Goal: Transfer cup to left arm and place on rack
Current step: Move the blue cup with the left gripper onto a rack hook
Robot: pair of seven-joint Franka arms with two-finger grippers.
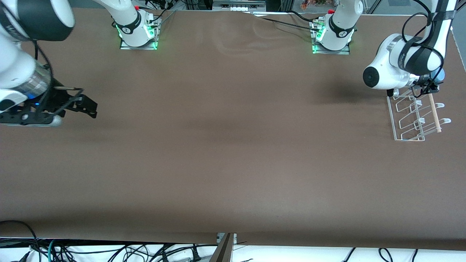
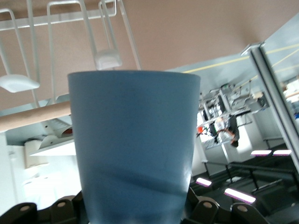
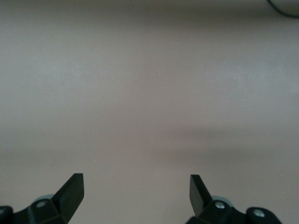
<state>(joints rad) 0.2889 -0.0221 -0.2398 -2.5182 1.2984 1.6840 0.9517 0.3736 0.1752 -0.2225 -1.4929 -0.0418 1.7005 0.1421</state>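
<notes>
Brown and matt, the counter (image 1: 225,145) runs the whole width of the front view, with both arm bases lit green along its upper edge.

At the right arm's end, the right tool (image 1: 85,105) hangs high over bare counter. In the right wrist view its two black fingertips (image 3: 72,189) stand wide apart with nothing between them, only plain brown surface ahead. This arm waits.

At the left arm's end stands the rack (image 1: 417,116), a clear wire frame with hooked pegs and a wooden dowel rail (image 1: 434,112) running along it. The left tool (image 1: 429,85) hangs over the end of the rack farthest from the front camera, its white wrist block hiding most of it. It grips the cup (image 2: 133,144): the left wrist view shows the light-blue tumbler clamped at its narrow end between the fingers, with the rack's pegs and rail close by. In the front view only a sliver of blue (image 1: 439,74) shows past the wrist.
</notes>
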